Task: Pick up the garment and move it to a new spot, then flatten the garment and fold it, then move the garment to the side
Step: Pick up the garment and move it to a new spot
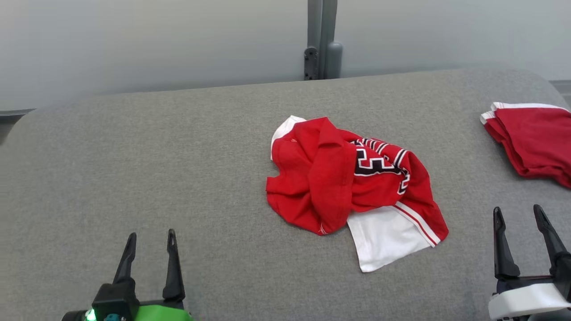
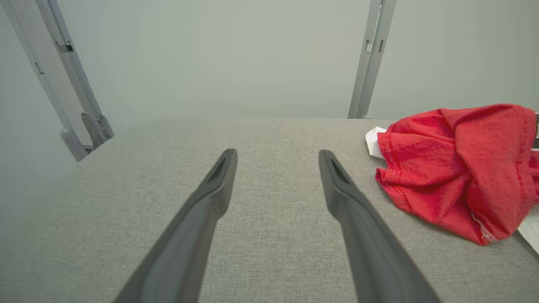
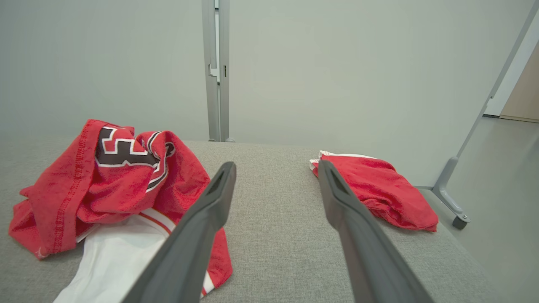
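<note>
Your left gripper (image 1: 151, 232) and right gripper (image 1: 517, 208) both stand spread and empty near the front edge, apart from the crumpled garment (image 1: 352, 187) in the middle of the table (image 1: 134, 156) (a folded one (image 1: 531, 142) lies far right), so grab just one loose layer and you risk lifting it twisted, harder to flatten.

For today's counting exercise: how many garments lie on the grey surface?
2: a crumpled red-and-white garment near the middle, a folded red garment at the right edge.

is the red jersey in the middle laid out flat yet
No, the red jersey lies bunched in a crumpled heap on the grey fabric surface, its folds overlapping.
</note>
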You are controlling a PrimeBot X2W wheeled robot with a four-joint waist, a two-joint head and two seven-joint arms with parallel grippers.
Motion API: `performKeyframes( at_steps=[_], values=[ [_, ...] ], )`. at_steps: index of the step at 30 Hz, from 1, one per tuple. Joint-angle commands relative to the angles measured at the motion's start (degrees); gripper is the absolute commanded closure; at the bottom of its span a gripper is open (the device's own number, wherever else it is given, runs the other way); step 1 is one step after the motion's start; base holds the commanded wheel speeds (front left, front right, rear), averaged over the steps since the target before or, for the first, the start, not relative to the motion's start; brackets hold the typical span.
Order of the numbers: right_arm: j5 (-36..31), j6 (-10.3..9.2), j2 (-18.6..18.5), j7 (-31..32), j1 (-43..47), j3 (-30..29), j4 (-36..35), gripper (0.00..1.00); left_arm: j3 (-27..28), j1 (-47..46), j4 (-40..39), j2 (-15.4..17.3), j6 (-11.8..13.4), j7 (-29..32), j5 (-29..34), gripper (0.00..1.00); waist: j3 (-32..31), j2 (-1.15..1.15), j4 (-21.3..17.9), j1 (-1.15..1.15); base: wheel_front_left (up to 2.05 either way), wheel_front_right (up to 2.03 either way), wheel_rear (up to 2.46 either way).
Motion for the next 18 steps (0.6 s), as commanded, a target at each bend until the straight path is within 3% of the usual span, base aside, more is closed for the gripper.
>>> performKeyframes(
  at_steps=[1,10,18],
  values=[
    [-0.53,-0.07,0.16,-0.18,1.07,-0.67,0.25,0.0,2.04,2.01,-0.29,-1.03,-1.46,-0.02,1.75,0.0,-3.37,0.0,4.19,0.0,0.0,0.0,0.0],
    [-1.15,-0.06,2.13,-0.18,2.94,-2.24,2.85,0.0,13.08,6.99,2.79,-6.37,-12.52,-0.02,8.95,0.0,-4.01,0.0,5.2,0.0,0.0,0.0,0.0],
    [-0.89,-0.06,2.71,-0.18,1.75,-1.67,5.52,0.0,18.88,8.26,5.26,-10.44,-18.57,-0.02,13.26,0.0,-4.02,0.0,4.8,0.0,0.0,0.0,0.0]
  ],
)
